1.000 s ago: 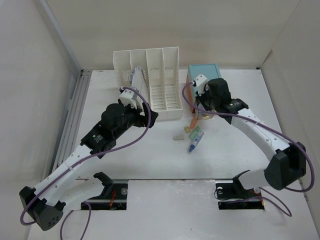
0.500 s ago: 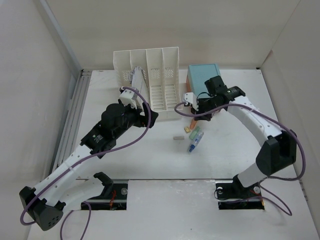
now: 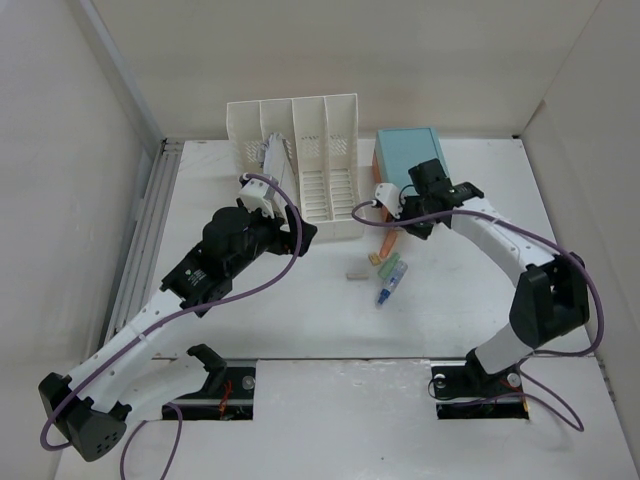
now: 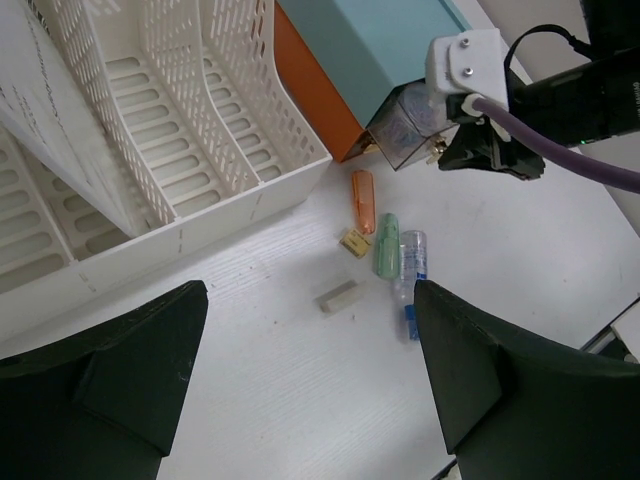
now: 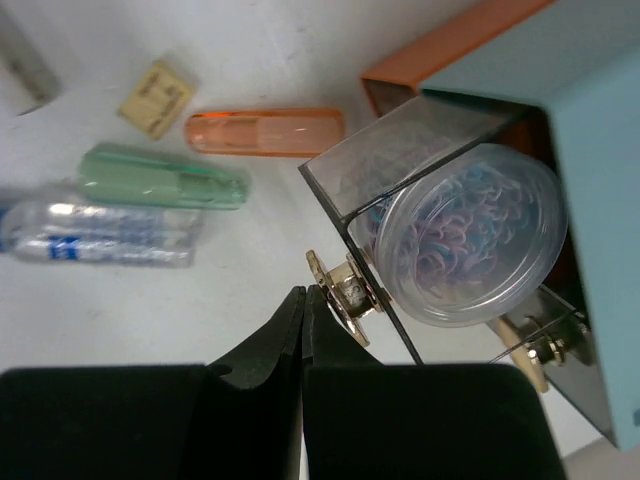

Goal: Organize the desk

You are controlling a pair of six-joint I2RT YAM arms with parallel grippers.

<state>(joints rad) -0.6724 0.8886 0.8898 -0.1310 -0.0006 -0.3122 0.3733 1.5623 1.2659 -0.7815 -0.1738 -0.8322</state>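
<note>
The desk is a white tabletop. At its back right stands a teal drawer box with a smoky clear drawer pulled partly out, and a round tub of coloured bands inside. My right gripper is shut with nothing between its fingers, its tips against the drawer's gold knob. In the top view the right gripper sits at the box front. My left gripper hangs open above bare desk, near the file rack.
Loose items lie in front of the box: an orange tube, a green tube, a clear blue-capped tube, a small yellow block and a grey block. A paper sheet leans in the rack. A grey rail runs along the left edge.
My right gripper has shut and its wrist has turned in front of the drawer box. The left arm has not moved.
</note>
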